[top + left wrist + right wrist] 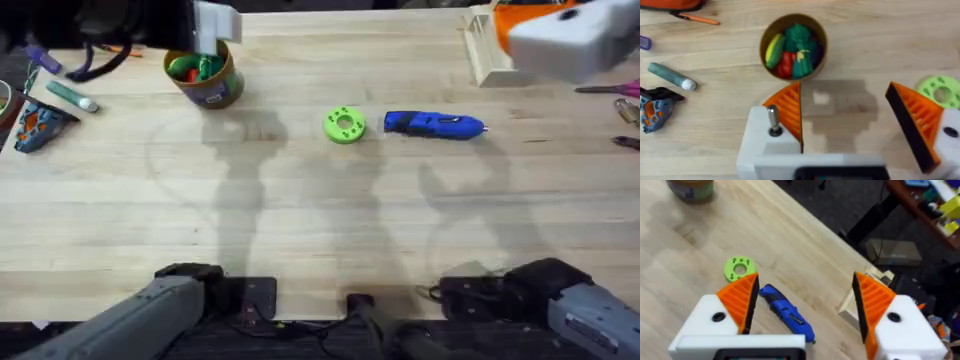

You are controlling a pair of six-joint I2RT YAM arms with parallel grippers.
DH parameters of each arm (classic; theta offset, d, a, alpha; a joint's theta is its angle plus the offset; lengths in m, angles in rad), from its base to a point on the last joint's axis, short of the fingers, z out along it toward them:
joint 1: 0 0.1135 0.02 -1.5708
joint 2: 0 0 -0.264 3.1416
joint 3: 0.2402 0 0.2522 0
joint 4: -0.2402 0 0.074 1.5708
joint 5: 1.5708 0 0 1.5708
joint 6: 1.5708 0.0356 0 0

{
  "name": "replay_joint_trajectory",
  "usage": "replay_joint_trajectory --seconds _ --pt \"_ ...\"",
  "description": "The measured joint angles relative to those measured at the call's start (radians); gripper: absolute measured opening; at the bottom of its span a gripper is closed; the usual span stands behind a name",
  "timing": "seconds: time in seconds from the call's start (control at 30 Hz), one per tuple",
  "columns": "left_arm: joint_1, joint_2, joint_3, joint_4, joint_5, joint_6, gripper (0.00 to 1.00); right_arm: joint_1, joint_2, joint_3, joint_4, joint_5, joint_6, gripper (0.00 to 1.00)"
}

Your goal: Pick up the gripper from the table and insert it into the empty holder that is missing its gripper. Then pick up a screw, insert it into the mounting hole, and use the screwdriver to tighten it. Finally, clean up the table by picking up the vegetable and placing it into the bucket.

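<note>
The yellow bucket (205, 78) stands at the far left of the table. The dark-green vegetable (801, 44) lies inside the bucket (769, 70) with yellow and red toy pieces. My left gripper (850, 120) hovers open just beside it, holding nothing. Both of its white holders carry orange fingers (787, 111), and a silver screw (773, 121) stands up from one holder. The blue screwdriver (435, 124) lies right of centre. My right gripper (805, 305) is open above the screwdriver (787, 312), raised at the far right (575, 35).
A round green disc (344, 125) lies just left of the screwdriver. A pale wooden box (488, 52) sits at the far right under the right gripper. A glue stick (670, 76) and small tools lie at the table's left edge.
</note>
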Motion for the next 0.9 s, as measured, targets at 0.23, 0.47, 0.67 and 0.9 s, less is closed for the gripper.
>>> replay_joint_trajectory --seconds 0.23,0.47,0.67,0.9 --pt "-0.131 -0.125 -0.040 -0.059 0.000 -0.027 0.988 0.000 -0.121 0.000 -0.103 0.000 0.001 0.991" --pt "-0.254 -0.329 -0.252 -0.048 0.001 -0.118 0.988 0.000 -0.167 0.000 -0.304 -0.027 0.090 0.991" --pt "-0.282 -0.449 -0.409 -0.032 0.002 -0.178 0.988 0.000 -0.221 -0.086 -0.308 -0.083 0.146 0.991" --pt "-0.282 -0.479 -0.443 -0.026 0.002 -0.200 0.987 0.000 -0.318 -0.276 -0.232 -0.098 0.196 0.991"
